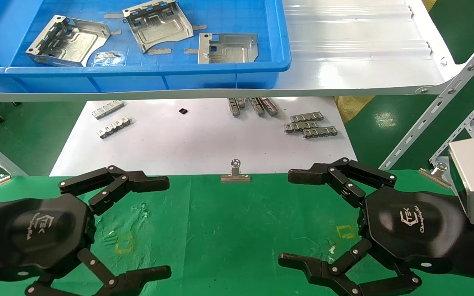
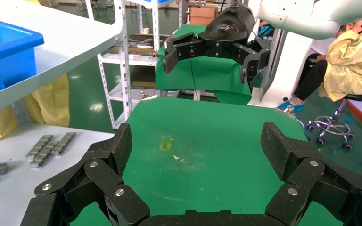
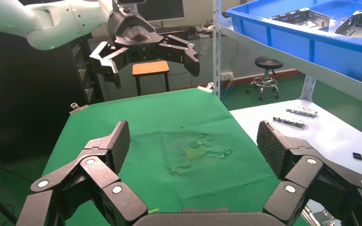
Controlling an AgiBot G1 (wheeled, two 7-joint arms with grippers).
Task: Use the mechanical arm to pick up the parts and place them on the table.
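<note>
**Both grippers hover over the cloth; parts lie in the tray**

Three shiny stamped sheet-metal parts lie apart in the blue plastic tray on the glossy white shelf. Below and nearer, the green cloth-covered table carries a silver binder clip at its far edge. The left gripper and right gripper hang above the cloth, facing each other, fingers spread wide, holding nothing. Small ridged metal strips rest on the white sheet.
</note>
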